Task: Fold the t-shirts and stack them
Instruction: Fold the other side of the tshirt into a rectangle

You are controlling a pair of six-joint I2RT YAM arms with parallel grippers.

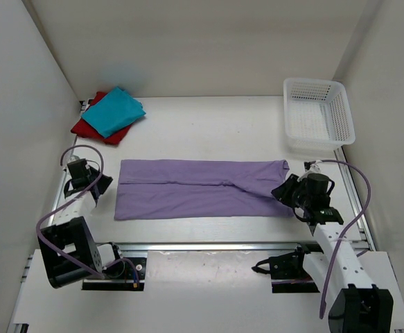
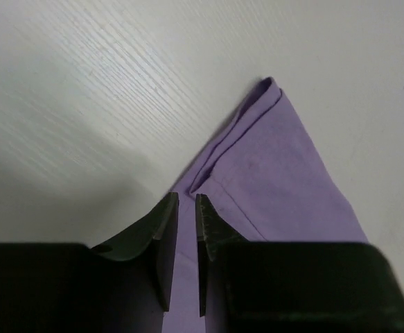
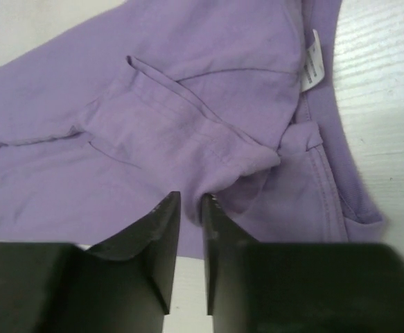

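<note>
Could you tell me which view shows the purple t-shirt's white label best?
The right wrist view: the white label lies large and clear on the purple t-shirt. The top external view shows the whole shirt, the label too small to see; the left wrist view shows only a folded corner.

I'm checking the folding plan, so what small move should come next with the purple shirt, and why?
The purple shirt lies flat as a long folded strip; the left gripper and right gripper sit at its ends, jaws only slightly apart. So probably spread them wider and lift off.
</note>
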